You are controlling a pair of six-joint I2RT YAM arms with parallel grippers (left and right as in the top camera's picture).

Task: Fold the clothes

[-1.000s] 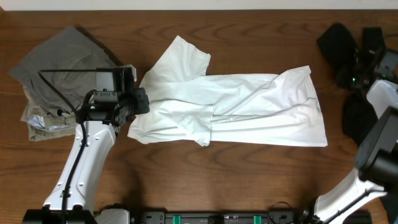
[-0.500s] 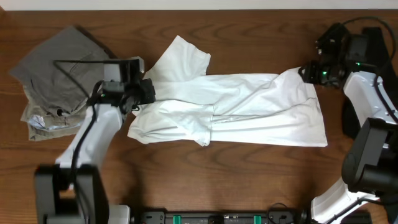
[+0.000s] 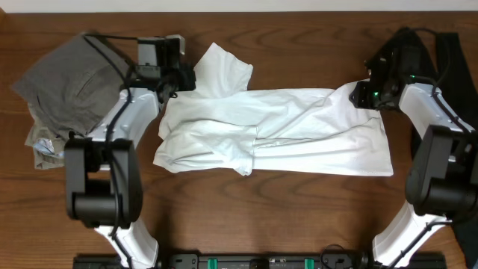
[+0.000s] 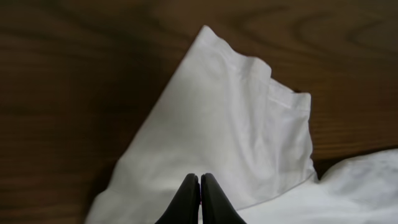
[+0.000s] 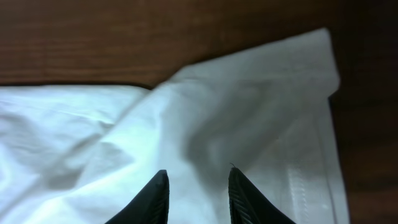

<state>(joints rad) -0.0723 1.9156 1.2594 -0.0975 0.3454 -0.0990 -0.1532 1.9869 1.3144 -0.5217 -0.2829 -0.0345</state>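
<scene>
While white T-shirt (image 3: 299,131) lies long-ways left to right on table (image 3: 299,217), left gripper (image 4: 199,186) moves pinched shut well above sleeve base, no cloth in grip; right gripper (image 5: 198,186), jaws apart, hangs over far hem corner.

T-shirt (image 3: 299,134) across the middle of the table (image 3: 299,217), trousers (image 3: 67,82) piled left of it.

Matt wht cloth T-shirt (image 3: 314,134) on grained wood tbl (image 3: 299,217), slight sheen
</scene>
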